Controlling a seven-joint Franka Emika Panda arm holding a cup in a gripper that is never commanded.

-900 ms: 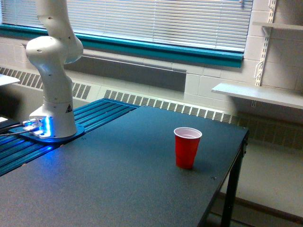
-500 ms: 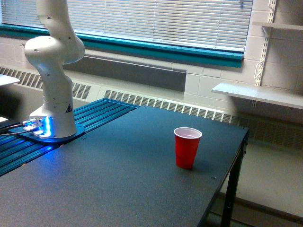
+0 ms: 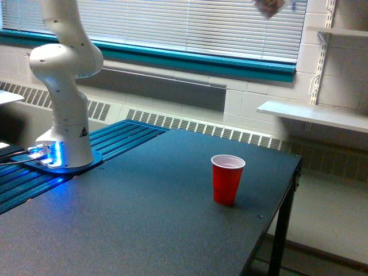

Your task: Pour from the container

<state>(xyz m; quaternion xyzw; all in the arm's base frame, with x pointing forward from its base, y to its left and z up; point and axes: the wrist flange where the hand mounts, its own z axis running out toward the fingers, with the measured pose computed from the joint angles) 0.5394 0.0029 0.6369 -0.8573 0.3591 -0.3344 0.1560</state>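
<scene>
The gripper is out of view, so its jaws can't be judged; a blurred object [image 3: 269, 7] at the top edge may be the container. Well below, a red cup [image 3: 226, 179] stands upright on the dark table [image 3: 144, 218], far from the arm's base [image 3: 63, 155].

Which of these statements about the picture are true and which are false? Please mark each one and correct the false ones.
1. The red cup stands upright on the table. True.
2. The red cup lies beside the arm's base. False: it stands far from the base, toward the exterior view's right.
3. The window blinds are shut. True.
4. The whole gripper is seen over the cup. False: only a blurred shape shows at the top edge; what it is cannot be told.
5. The wall shelf carries a bottle. False: nothing is seen on it.
</scene>
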